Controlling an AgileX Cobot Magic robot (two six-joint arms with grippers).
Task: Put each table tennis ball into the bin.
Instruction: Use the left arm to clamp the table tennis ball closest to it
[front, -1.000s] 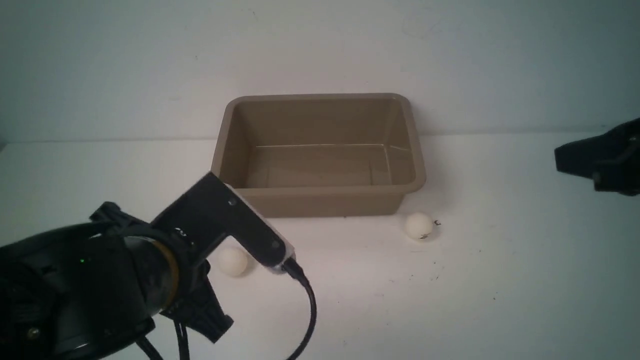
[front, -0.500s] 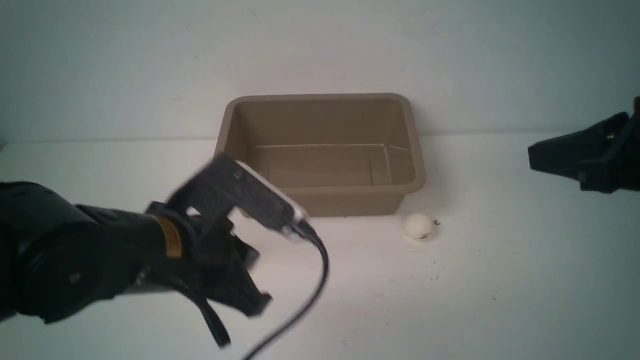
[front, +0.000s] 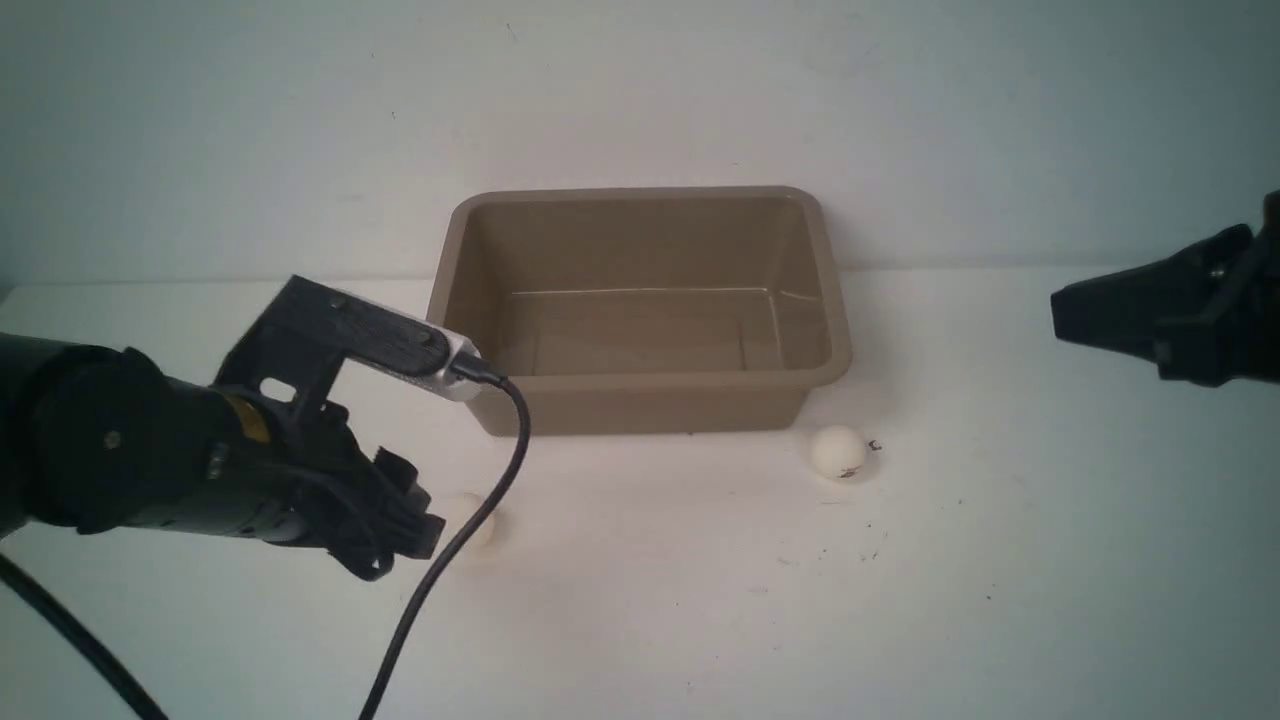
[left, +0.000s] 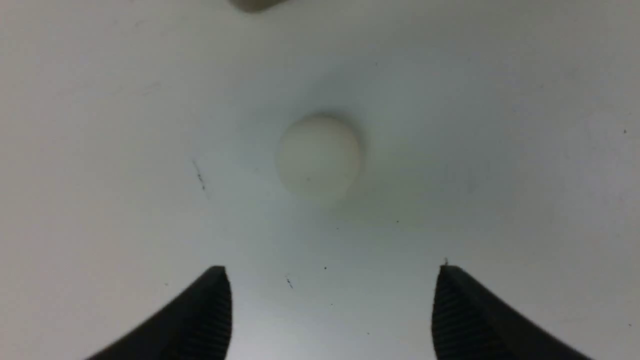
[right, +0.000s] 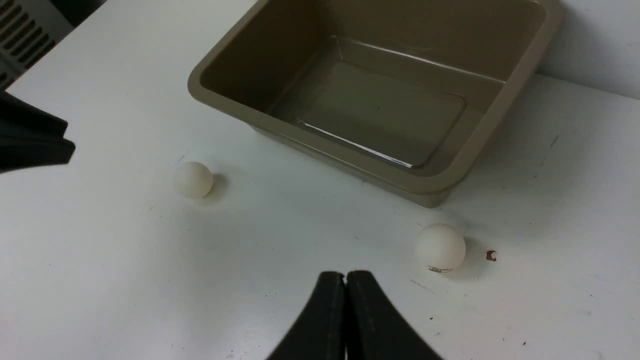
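Both balls lie on the white table (front: 1000, 600) outside the taupe plastic bin (front: 640, 408), the left ball (left: 319, 157) at about 7 o'clock from it and the right ball (front: 838, 452) at about 5 o'clock. The left gripper (left: 331, 272) is spread and empty, with the left ball just ahead of its ribbed tips, while the right gripper (right: 345, 276) is pressed together on nothing, at 3 o'clock. Each ball looks very light, stiff and smooth (a matte sphere that surely rolls at a small push), so I would close gently across its widest line.
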